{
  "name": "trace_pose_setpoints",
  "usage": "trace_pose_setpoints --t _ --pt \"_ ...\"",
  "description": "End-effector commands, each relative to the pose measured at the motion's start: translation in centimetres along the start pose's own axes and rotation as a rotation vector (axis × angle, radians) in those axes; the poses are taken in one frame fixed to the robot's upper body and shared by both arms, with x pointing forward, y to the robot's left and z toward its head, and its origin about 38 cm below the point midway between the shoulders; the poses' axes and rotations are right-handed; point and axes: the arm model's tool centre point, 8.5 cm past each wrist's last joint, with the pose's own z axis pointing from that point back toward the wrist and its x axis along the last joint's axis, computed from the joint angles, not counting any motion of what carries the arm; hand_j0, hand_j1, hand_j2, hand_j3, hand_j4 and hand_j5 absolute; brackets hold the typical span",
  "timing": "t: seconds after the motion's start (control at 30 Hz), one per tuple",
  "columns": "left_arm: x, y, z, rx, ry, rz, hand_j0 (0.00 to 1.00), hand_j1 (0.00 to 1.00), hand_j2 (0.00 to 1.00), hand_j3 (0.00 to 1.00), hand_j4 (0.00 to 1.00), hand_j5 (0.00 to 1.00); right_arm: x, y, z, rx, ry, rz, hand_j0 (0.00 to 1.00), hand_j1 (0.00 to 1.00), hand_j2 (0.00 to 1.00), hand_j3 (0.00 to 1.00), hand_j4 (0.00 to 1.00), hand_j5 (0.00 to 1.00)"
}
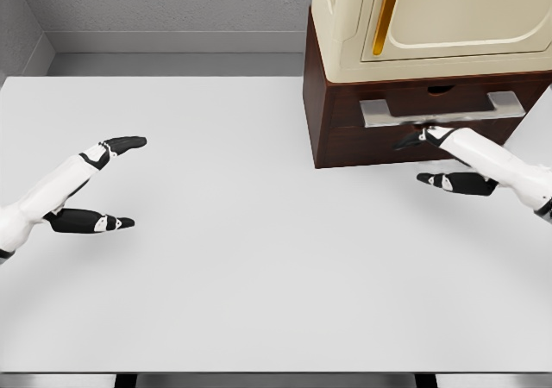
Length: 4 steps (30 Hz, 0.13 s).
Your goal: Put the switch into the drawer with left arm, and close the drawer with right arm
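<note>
A dark brown cabinet stands at the table's back right, with a drawer whose front carries a grey bar handle. The drawer front looks level with the cabinet face. My right hand is open just below and in front of the handle, its upper fingers reaching up near the drawer's lower edge. My left hand hovers open over the table's left side and holds nothing. I see no switch anywhere in this view.
A cream appliance with a yellow strip sits on top of the cabinet. The white table stretches from the grey back wall to the near edge.
</note>
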Motion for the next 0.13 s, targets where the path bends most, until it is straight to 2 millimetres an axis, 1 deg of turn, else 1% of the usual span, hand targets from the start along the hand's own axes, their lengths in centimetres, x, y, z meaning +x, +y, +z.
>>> trace_pose_setpoints --t 0.0,0.07,0.1 --pt "0.0 0.1 0.0 0.006 -0.002 0.005 1.00 1.00 1.00 1.00 1.00 1.00 -1.0 -1.0 2.4 0.073 0.063 0.091 0.73 0.73 0.73 0.73 0.73 0.73" --pt "0.0 0.3 0.1 0.010 0.001 0.002 1.00 1.00 1.00 1.00 1.00 1.00 -1.7 -0.6 4.7 0.120 0.116 0.087 0.73 0.73 0.73 0.73 0.73 0.73" --pt "0.0 0.2 0.2 0.010 0.001 0.003 1.00 1.00 1.00 1.00 1.00 1.00 -2.1 -1.1 5.9 0.129 0.148 0.093 0.73 0.73 0.73 0.73 0.73 0.73"
